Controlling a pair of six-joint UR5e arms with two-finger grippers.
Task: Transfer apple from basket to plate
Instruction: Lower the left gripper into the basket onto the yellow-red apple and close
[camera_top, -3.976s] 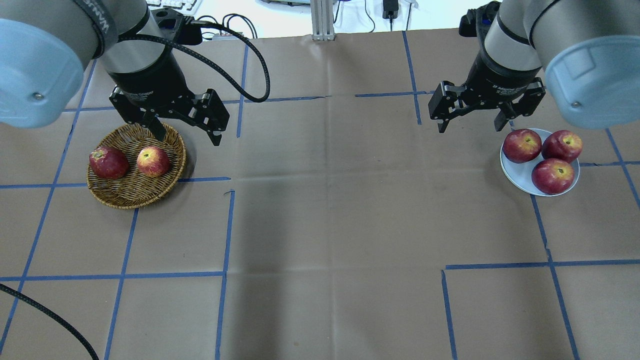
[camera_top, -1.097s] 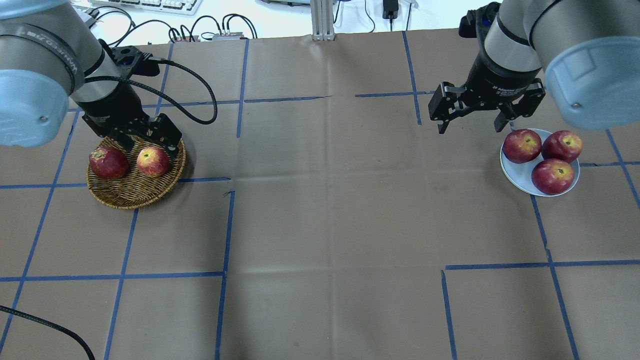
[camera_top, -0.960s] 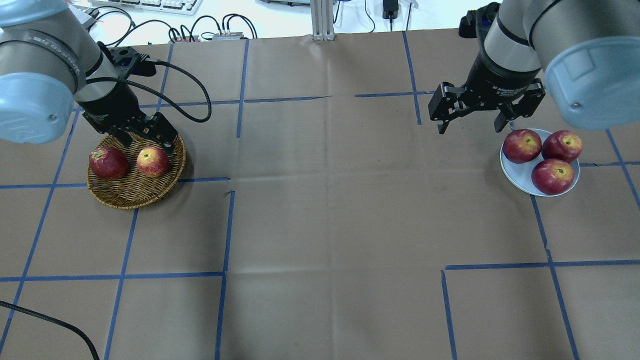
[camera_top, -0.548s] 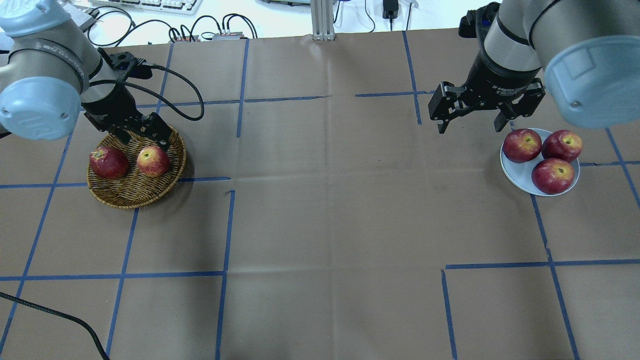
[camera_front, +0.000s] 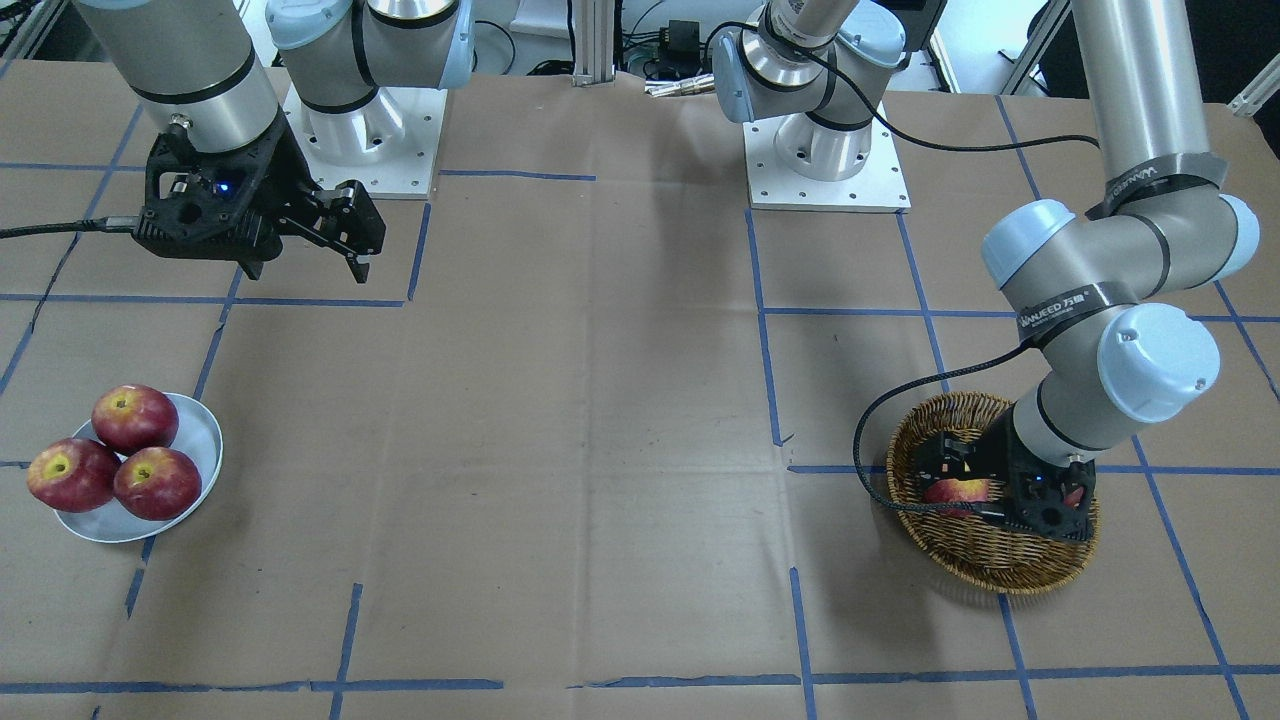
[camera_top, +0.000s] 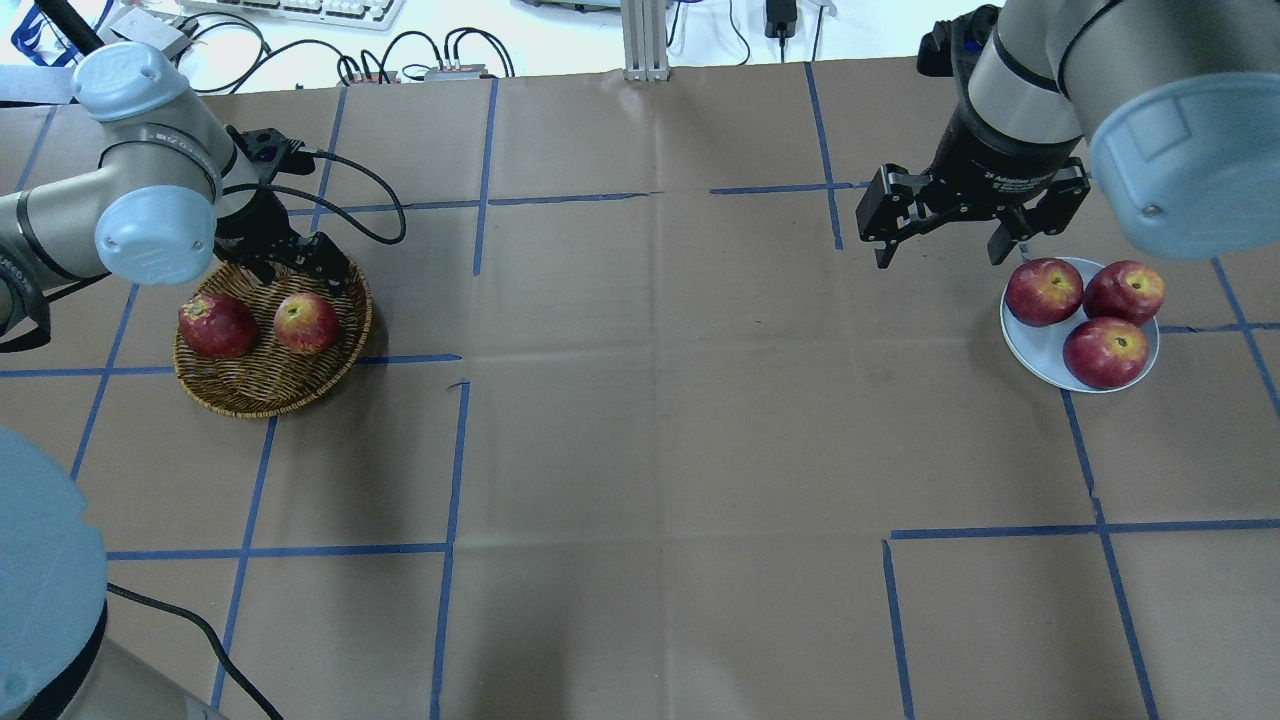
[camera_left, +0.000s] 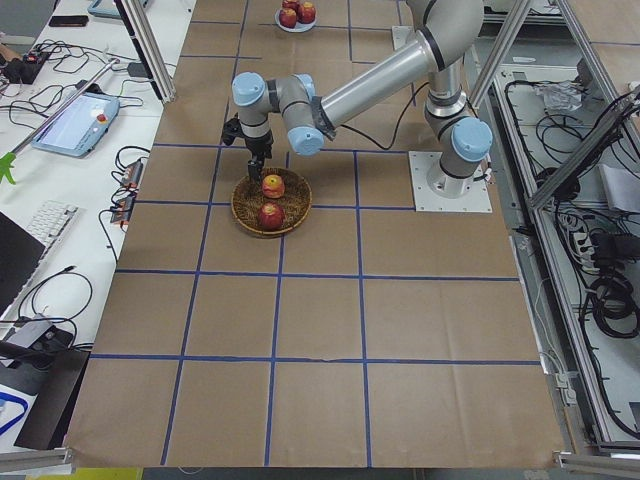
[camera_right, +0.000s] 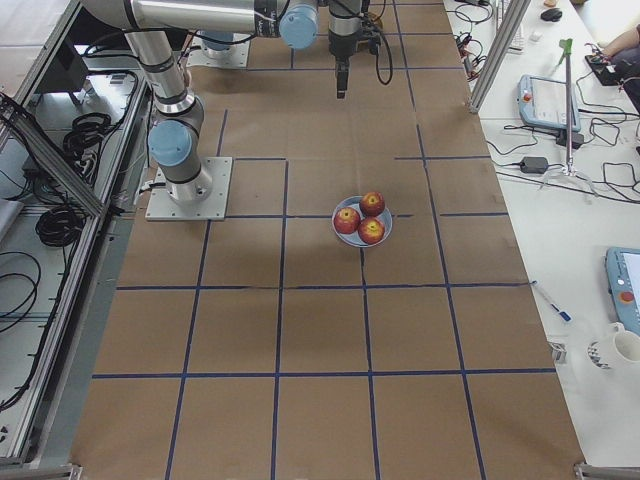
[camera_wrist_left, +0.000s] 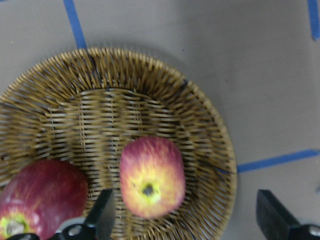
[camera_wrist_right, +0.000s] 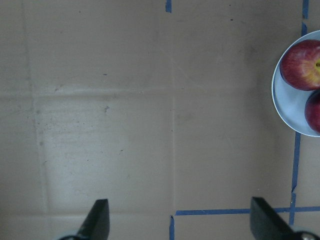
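The pinkish-red, yellow-streaked apple (camera_top: 306, 323) lies in the wicker basket (camera_top: 270, 400) on the table's left, beside a darker red apple (camera_top: 217, 325). My left gripper (camera_top: 298, 280) is open and low over the basket's far side. In the left wrist view the apple (camera_wrist_left: 152, 176) sits between the spread fingertips (camera_wrist_left: 102, 220), close to the left one, with no grip on it. In the front view the gripper (camera_front: 985, 495) is just above the basket (camera_front: 1000, 570). The pale plate (camera_top: 1040, 350) is far right. My right gripper (camera_top: 940, 250) is open and empty, hovering left of the plate.
Three dark red apples (camera_top: 1105, 352) fill most of the plate (camera_front: 200, 430). The left arm's black cable (camera_top: 360, 190) loops behind the basket. Blue tape lines grid the brown paper table cover. Cables and a keyboard lie past the far edge.
My left arm has swung down and lowered its open gripper from above the basket's far rim toward the lighter apple. The apples, the basket and the right arm have not moved.
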